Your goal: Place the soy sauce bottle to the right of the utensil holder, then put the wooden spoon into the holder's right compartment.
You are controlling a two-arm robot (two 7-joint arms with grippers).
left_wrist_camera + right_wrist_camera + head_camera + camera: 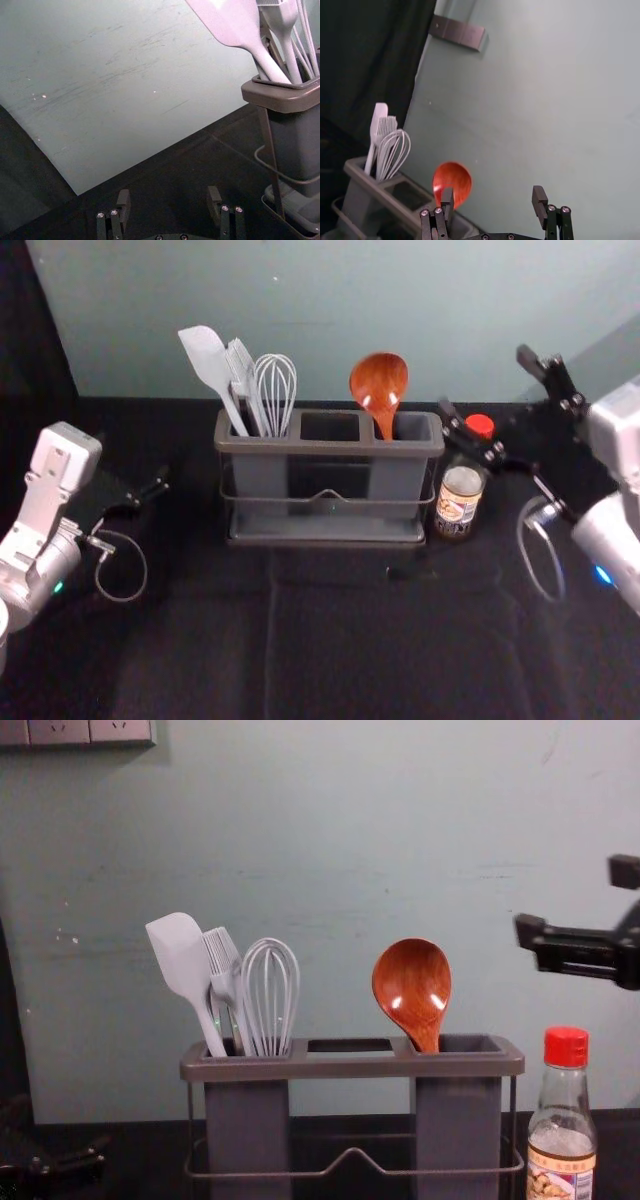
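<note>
A pale spatula [180,955] leaned outward to the left, its broad head up. Just beside it stood a pale brush [222,958], bristles up, and to the right of that a wire whisk [270,995], its loops uppermost. Creased black cloth [340,650] covered the surface. Behind rose a grey-green wall [320,820], scuffed and flecked, with a socket strip [75,731] high on the left. A black drape [370,55] hung beside the wall.

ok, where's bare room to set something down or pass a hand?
Widest: the cloth in front of the utensil holder, past a small dark mark near its right end. Narrower: between the holder's left end and the left gripper. Crowded: the holder's right side, soy sauce bottle close by, right gripper above.
</note>
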